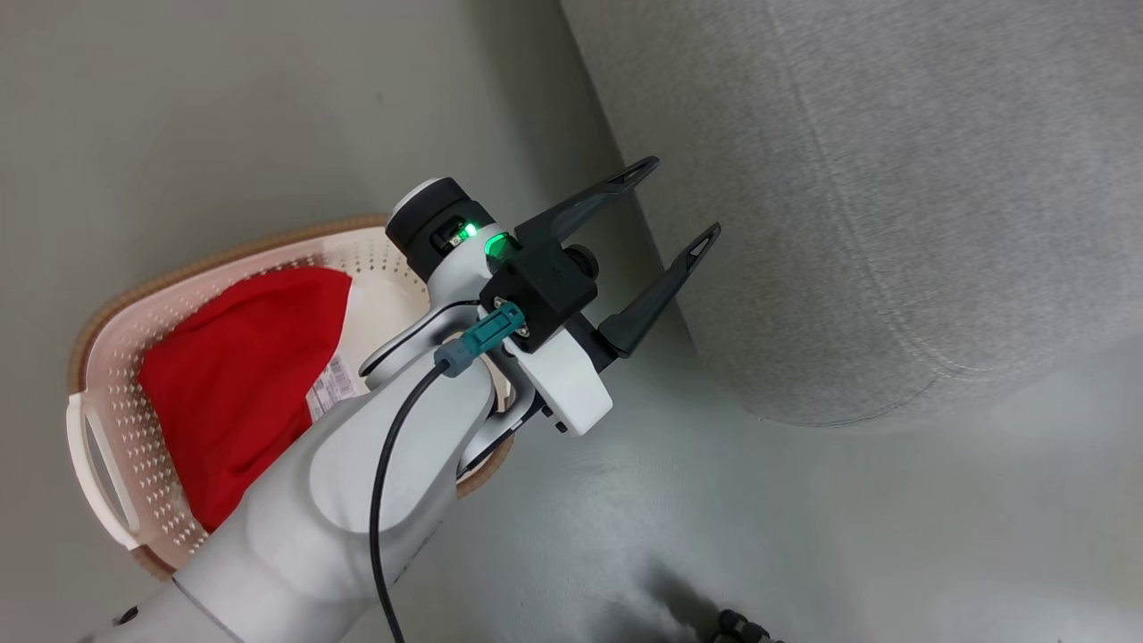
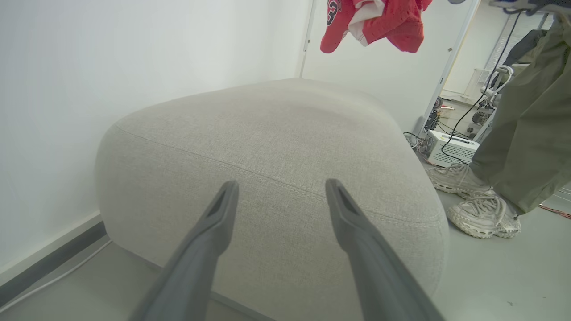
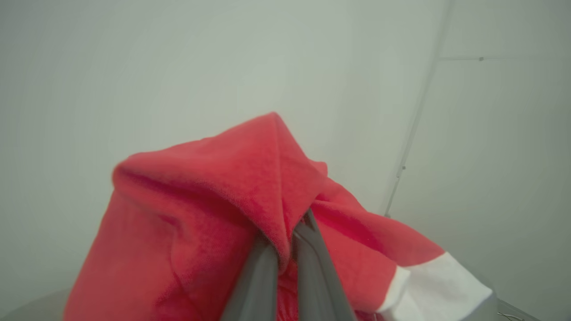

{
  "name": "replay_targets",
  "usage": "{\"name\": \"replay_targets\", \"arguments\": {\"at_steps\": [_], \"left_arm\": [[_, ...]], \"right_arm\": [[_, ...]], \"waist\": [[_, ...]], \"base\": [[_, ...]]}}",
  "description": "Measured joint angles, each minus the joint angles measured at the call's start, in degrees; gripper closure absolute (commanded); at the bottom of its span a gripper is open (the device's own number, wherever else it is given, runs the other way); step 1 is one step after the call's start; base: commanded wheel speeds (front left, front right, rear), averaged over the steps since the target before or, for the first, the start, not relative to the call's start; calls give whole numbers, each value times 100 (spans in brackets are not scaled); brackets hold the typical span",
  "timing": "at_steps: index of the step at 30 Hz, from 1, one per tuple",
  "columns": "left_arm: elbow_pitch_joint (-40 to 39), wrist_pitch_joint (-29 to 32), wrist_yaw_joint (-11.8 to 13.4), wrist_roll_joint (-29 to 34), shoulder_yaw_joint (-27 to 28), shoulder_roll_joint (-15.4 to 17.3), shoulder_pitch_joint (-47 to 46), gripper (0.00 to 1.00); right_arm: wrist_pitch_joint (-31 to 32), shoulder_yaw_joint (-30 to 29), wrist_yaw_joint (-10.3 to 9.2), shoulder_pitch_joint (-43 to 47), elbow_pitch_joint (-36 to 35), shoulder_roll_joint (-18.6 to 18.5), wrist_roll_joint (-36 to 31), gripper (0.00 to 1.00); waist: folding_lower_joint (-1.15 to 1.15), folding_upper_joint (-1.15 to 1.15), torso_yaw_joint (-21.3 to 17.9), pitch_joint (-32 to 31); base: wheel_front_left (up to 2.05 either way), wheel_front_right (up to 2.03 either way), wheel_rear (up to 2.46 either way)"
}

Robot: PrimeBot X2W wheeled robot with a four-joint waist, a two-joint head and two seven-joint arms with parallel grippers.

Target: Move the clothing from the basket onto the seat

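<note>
Head view: your left gripper (image 1: 680, 200) has its two fingers spread wide with nothing between them, tips aimed at the rounded flank of the seat (image 1: 893, 223), near it but not touching. Behind its wrist, partly hidden by the forearm, the basket (image 1: 116, 313) sits on the floor (image 1: 679, 500). One red piece (image 1: 241, 375) lies slack on its base beside the barcode label (image 1: 332, 386). This hand likely waits clear of the basket mouth, ready for that piece. Left wrist view: the same open fingers frame the seat's (image 2: 267, 133) front face and stitched seam, and nothing lies on the part of its top you can see. High above and beyond the tips, to their right, a red garment (image 2: 379, 22) with white trim hangs in the air. Its holder is cut off by the frame edge, probably your right arm. A person's trouser leg (image 2: 526, 133) and pale shoes (image 2: 484, 214) stand right of the seat. Right wrist view: your right gripper (image 3: 292, 232) is pinched tight on a raised fold of the red garment (image 3: 200, 214). Cloth drapes off both sides of the fingers, with a white cuff (image 3: 446, 285) low to their right. Gripping a ridge keeps the bulk hanging free for the drop. Plain wall lies ahead, so from here you cannot tell whether the load is over the seat.
</note>
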Motion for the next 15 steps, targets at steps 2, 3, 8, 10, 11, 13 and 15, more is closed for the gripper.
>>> {"name": "replay_targets", "arguments": {"at_steps": [2, 3, 8, 10, 11, 13, 15], "left_arm": [[1, 0, 0, 0, -38, 10, -20, 0], [5, 0, 0, 0, -52, 20, -31, 0], [15, 0, 0, 5, -69, 91, -85, 0], [19, 0, 0, 5, -67, 133, -85, 0], [19, 0, 0, 7, -60, 160, -86, 0], [18, 0, 1, 11, -22, 200, -85, 0], [18, 0, 0, 25, 12, 213, -85, 0]], "right_arm": [[0, -193, -1, -223, 127, -64, -85, 100], [-1, -256, 0, -313, 194, -105, -148, 100], [-1, -650, 0, -771, 571, -281, -336, 100], [-1, -770, 0, -922, 737, -422, -414, 100], [-1, -811, 0, -989, 793, -479, -459, 100], [-1, -889, 0, -1146, 909, -571, -530, 100], [-2, -1090, 0, -1339, 1105, -597, -575, 100]], "waist": [[0, 0, 59, 135], [0, 0, 89, 199], [0, 0, 239, 507], [0, 0, 295, 628], [0, 0, 323, 685], [0, 0, 377, 802], [0, 0, 430, 907]], "base": [[0, 0, 0], [0, 0, 0], [0, 0, 0], [0, 0, 0], [0, 0, 0], [0, 0, 0], [0, 0, 0]]}}
